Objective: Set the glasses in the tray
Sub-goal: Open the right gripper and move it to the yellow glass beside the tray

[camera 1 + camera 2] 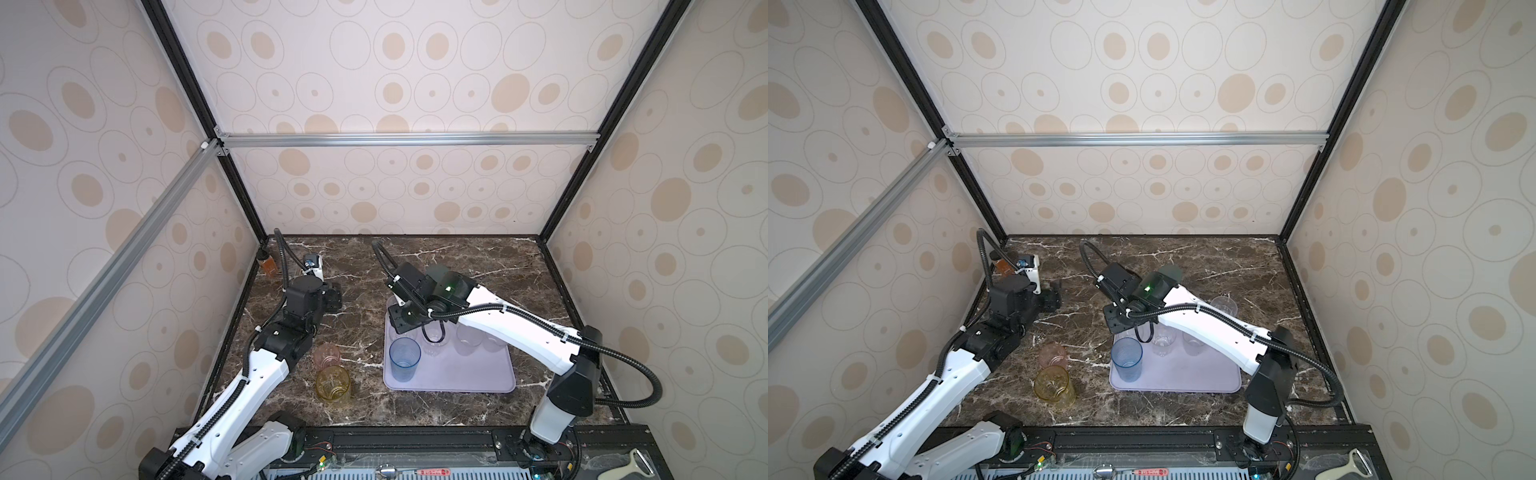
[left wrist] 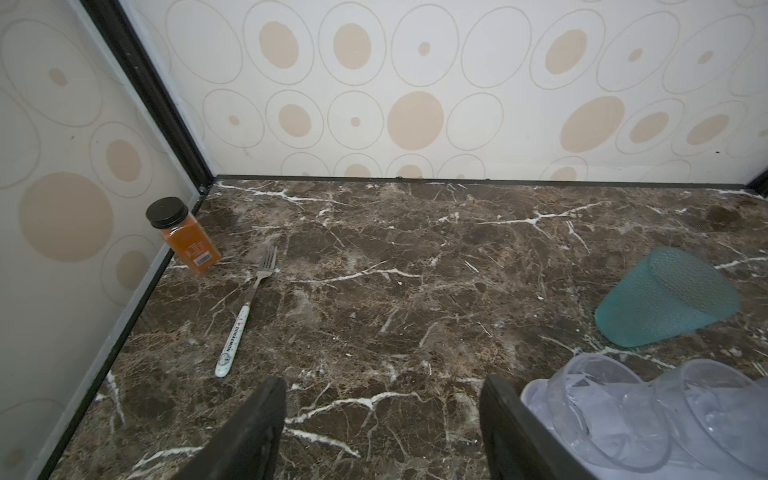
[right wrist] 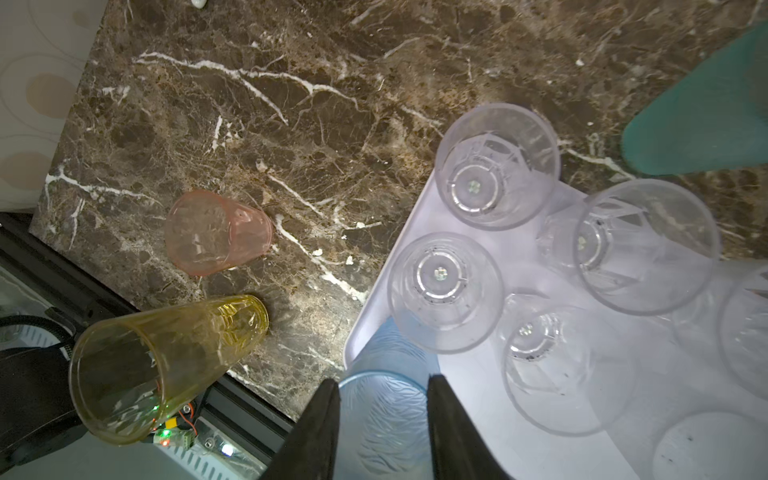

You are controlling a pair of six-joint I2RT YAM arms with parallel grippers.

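Not yet in: pink glass and yellow glass, upright on the bench left of the tray, nearest the empty, parted left gripper; right gripper parted above blue glass in tray corner.

Left fingers spread wide, right fingers parted

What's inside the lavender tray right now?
The tray holds a blue-grey tumbler at its near left corner and at least four clear faceted tumblers, all upright. The right arm covers the far part in both top views, so more may be hidden.
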